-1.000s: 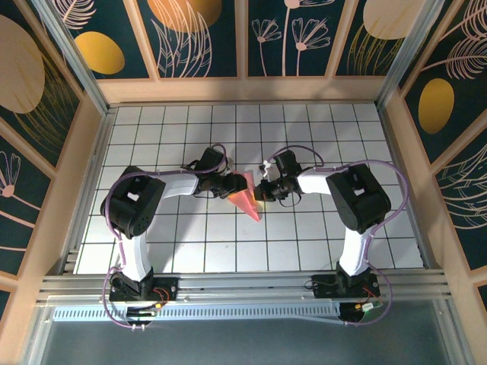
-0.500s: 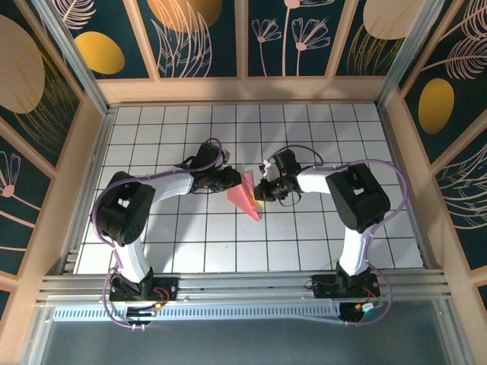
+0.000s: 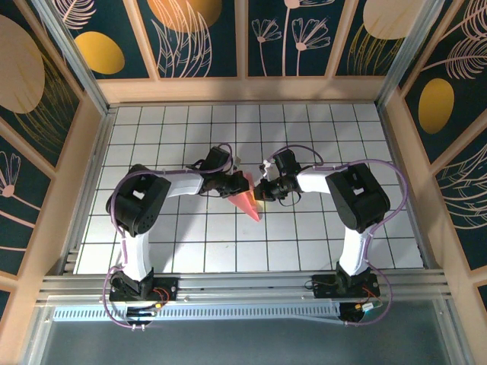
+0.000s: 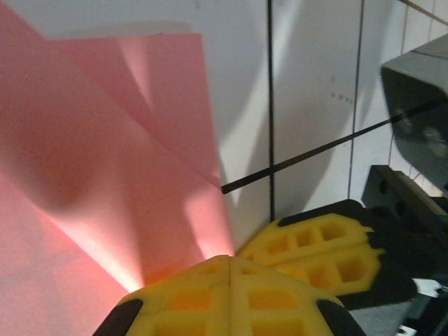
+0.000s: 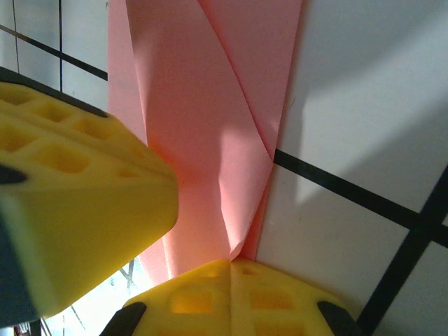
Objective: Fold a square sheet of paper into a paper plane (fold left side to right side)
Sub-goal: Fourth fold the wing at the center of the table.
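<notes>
Paper plane: a salmon-pink paper plane [image 3: 245, 201], only half folded, lies at the middle of the table, between the two claws.
Lie: its wide end faces the far wall, and its point aims back toward the arm bases, slanting slightly right.
Shape: a narrow wedge. Seen from the left wrist, the paper [image 4: 105, 175] shows one flap overlapping another along a slanted crease. Seen from the right wrist, the paper [image 5: 210, 105] shows long flaps meeting at a pucker near the bottom.
Left gripper: the left gripper [image 3: 233, 185] reaches in from the left and touches the wide end. In its own camera the left gripper [image 4: 229, 260] is clenched, its yellow pads meeting along one seam. The paper's edge runs right up to that seam, and I cannot tell whether it is nipped or merely touched.
Right gripper: the right gripper [image 3: 260, 190] comes in from the right, just beside the other claw. In its own camera the right gripper [image 5: 231, 263] is clenched too. The puckered paper edge is drawn into its seam, so it is grasping the plane.
Close company: each wrist camera catches a yellow finger [image 4: 315, 245] of the opposite claw nearby (blurred and large from the right wrist).
Table: white tiles with black grid lines [image 3: 319, 228].
Surround: wooden frame, dark wall panels [image 3: 198, 38] painted with pale flowers and gold discs.
Cables: purple cables [image 3: 110, 201] loop along both arms.
</notes>
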Available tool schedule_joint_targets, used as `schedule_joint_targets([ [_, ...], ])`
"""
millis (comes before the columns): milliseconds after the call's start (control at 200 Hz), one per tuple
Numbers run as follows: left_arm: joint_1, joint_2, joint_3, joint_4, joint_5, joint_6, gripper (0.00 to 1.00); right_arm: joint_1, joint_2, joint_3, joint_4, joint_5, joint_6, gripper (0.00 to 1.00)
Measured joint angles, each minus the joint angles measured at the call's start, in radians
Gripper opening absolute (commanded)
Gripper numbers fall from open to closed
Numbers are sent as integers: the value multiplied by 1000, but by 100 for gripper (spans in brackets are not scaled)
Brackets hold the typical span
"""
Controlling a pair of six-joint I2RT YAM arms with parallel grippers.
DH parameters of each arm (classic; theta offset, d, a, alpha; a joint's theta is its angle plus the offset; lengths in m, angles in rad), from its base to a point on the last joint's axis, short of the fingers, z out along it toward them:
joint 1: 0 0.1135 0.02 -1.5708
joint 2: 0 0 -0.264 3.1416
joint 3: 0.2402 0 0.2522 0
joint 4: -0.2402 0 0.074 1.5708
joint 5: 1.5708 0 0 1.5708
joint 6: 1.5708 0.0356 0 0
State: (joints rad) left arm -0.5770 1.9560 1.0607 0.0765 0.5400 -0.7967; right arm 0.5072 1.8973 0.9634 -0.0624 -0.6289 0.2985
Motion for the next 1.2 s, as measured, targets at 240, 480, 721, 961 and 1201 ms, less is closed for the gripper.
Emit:
schedule_joint_targets([
  [240, 0, 19, 11, -33, -36, 17, 5, 2, 2, 10, -18, 7, -1, 0],
  [480, 0, 26, 11, -39, -55, 24, 5, 5, 3, 14, -25, 11, -3, 0],
  [721, 0, 26, 2, -26, -58, 27, 3, 5, 2, 14, -25, 10, -3, 0],
  [961, 0, 21, -23, 13, -58, 27, 1, 5, -6, 14, -26, 11, 0, 10],
  [1201, 0, 19, -29, 25, -58, 27, 1, 3, -39, 8, -24, 3, 29, 26],
])
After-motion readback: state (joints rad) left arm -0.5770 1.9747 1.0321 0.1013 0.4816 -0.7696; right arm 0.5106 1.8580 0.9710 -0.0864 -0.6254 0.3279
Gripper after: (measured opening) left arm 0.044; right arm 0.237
